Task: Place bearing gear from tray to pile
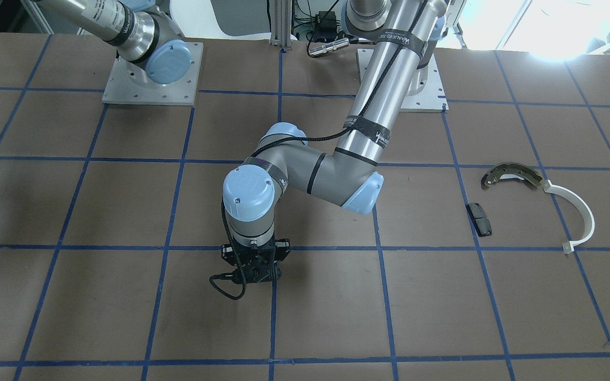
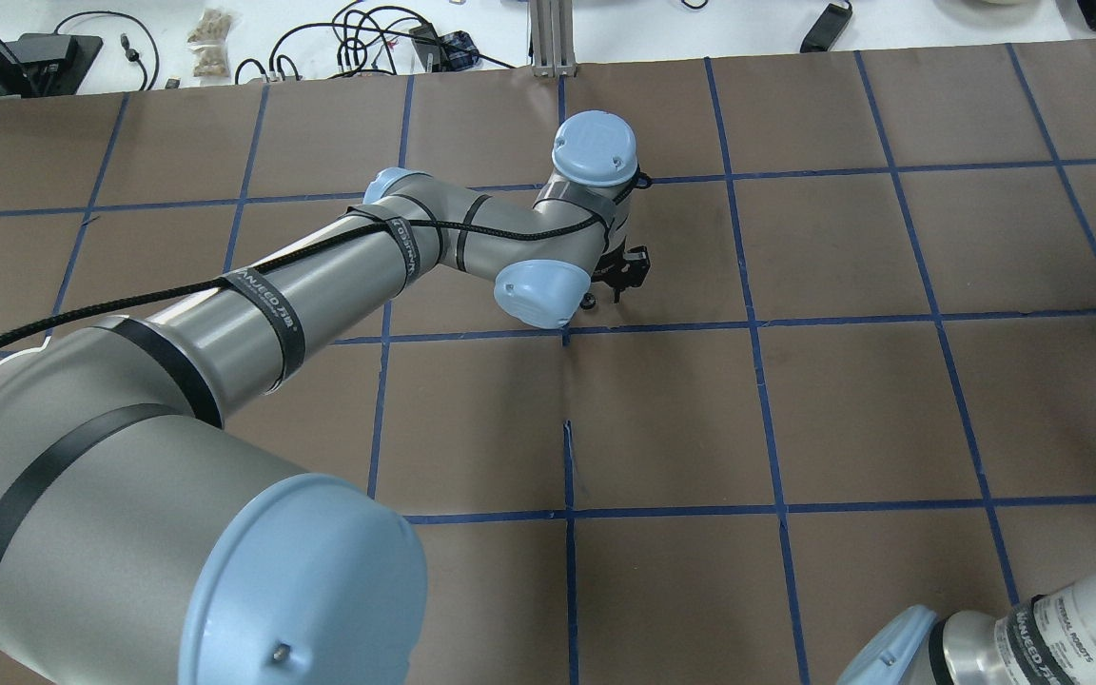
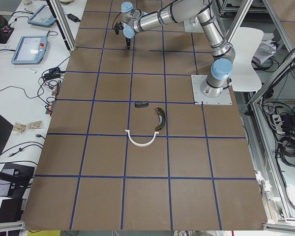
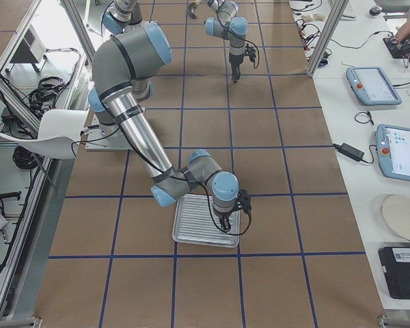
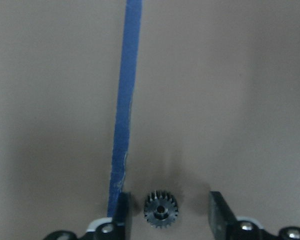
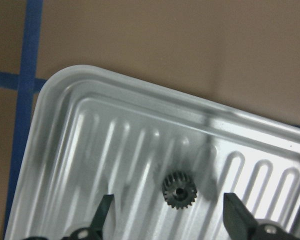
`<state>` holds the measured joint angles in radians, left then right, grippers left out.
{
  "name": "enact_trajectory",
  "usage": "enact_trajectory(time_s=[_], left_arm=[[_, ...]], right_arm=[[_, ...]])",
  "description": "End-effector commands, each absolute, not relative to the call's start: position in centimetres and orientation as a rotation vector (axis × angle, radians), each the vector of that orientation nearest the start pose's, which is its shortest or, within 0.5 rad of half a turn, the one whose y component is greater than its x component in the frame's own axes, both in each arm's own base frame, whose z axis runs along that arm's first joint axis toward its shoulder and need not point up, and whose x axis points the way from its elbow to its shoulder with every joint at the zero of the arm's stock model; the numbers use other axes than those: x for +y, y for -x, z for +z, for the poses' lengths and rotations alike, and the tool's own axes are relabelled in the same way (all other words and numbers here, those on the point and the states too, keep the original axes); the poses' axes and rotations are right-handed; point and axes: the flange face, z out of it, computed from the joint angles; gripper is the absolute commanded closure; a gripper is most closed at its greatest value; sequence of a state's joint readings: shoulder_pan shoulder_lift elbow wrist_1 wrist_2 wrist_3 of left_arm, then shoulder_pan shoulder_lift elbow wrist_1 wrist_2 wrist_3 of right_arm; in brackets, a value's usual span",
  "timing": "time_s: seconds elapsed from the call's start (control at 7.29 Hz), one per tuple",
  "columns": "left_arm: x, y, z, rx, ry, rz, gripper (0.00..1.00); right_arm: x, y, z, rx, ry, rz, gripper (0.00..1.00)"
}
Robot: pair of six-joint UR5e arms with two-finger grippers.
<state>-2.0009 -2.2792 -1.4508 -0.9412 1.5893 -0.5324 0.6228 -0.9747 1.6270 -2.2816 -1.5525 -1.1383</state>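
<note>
- Out in the middle of the desk (image 1: 125, 211), the left fingers (image 5: 124, 215) stand spread wide with nothing in their hold. A bearing gear (image 5: 161, 209) lies flat between them, touching neither, a little nearer the finger beside the blue tape line (image 5: 127, 75).
- At the robot's right end, the right fingers (image 6: 236, 215) are spread even wider and likewise empty, low over the tray (image 6: 80, 150). A second gear (image 6: 180, 190) rests on its ribbed floor between them, near the middle.
- The pile (image 3: 159, 119) lies well apart from both gears, on the left arm's side. It has an olive-bronze shoe (image 1: 511, 175) and a white arc (image 1: 583, 211) at its end; whether those two touch I cannot tell. A small black pad (image 1: 480, 218) lies near.
- To my eye the step in hand is the grasp before the carry: each arm is lined up on a gear, and neither gear has reached the pile.
- Next, the left fingers would need to close squarely on the teeth, low enough to catch so thin a part, then lift and cross to the pile. As the gear sits off-centre, one finger should meet it first and may nudge it.
- The right arm's pick calls for the same care, since the ribs could tip the gear.
</note>
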Motion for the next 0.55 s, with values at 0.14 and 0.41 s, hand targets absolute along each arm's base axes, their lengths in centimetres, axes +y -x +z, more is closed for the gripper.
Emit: enact_trajectory(time_s=[0.14, 0.41], left_arm=[[-58.9, 41.0, 17.3, 3.136, 0.157, -0.071, 0.98], [-60.2, 38.0, 19.3, 3.122, 0.134, 0.011, 1.00]], right_arm=[[-49.5, 45.6, 18.0, 3.179, 0.342, -0.103, 0.43], [-49.5, 45.5, 18.1, 3.178, 0.344, -0.105, 0.49]])
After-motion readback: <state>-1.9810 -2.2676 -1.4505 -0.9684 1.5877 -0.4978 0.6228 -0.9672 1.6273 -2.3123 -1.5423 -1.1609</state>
